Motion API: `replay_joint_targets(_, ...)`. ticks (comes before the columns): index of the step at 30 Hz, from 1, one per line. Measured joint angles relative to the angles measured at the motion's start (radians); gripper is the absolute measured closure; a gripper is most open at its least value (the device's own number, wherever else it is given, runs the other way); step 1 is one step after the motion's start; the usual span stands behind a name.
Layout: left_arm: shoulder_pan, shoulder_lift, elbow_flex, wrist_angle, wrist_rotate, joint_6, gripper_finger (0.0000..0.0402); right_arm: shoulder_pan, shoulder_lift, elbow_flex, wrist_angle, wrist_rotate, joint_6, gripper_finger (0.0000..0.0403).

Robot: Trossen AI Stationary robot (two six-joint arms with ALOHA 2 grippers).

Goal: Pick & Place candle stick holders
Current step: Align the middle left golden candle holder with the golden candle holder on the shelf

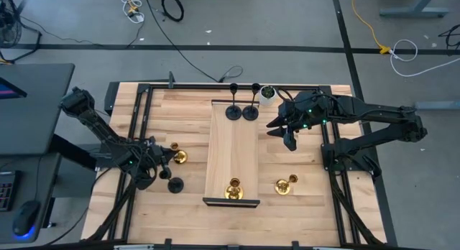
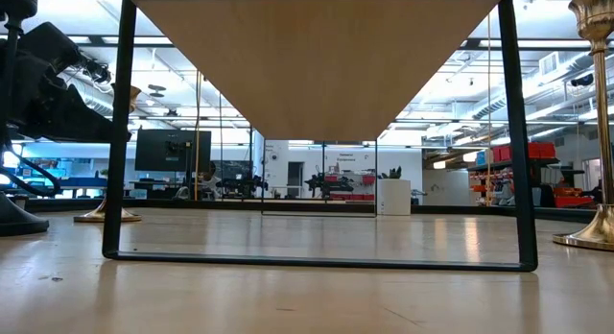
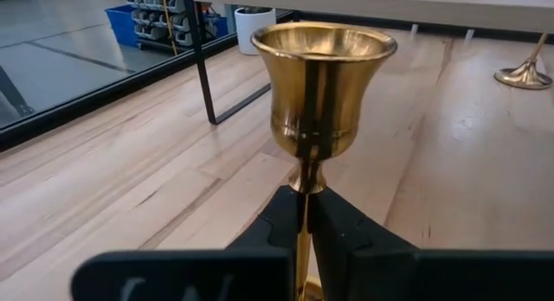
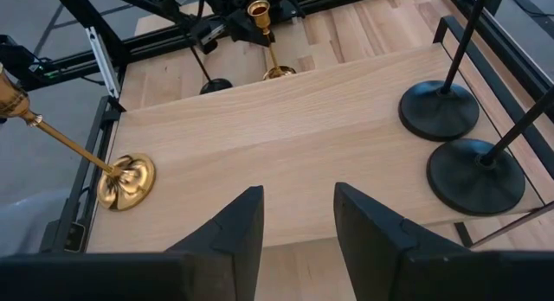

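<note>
Brass candle holder point(image 3: 322, 93) in left tool point(image 3: 305, 227), stem clamped.

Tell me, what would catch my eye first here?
Probably the shiny brass-gold candle stick holder whose thin stem is pinched in the left claw, on the wooden table's left side. Next, the long raised pale wooden shelf in the middle, carrying two matte black round-based holders at its far end, with the open right claw hovering beside them.
</note>
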Motion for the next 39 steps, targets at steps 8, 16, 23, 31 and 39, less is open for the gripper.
replay_joint_targets(8,0.000,-0.060,0.010,-0.006,-0.014,0.081,0.0387,0.000,0.000,0.000,0.000,0.000,0.000,0.0261)
replay_joint_targets(16,0.000,-0.252,0.200,-0.296,-0.026,0.228,0.0387,0.000,0.000,0.000,0.000,0.000,0.000,0.0261)
replay_joint_targets(23,0.000,-0.354,0.419,-0.557,-0.026,0.245,0.0387,0.000,0.000,0.000,-0.001,0.000,0.000,0.0261)
replay_joint_targets(31,0.000,-0.333,0.563,-0.466,0.058,0.319,0.0387,0.000,0.000,0.000,0.000,0.000,0.000,0.0261)
replay_joint_targets(39,-0.001,-0.177,0.593,-0.093,0.196,0.635,0.0387,0.000,0.000,0.000,0.000,0.000,0.002,0.0261)
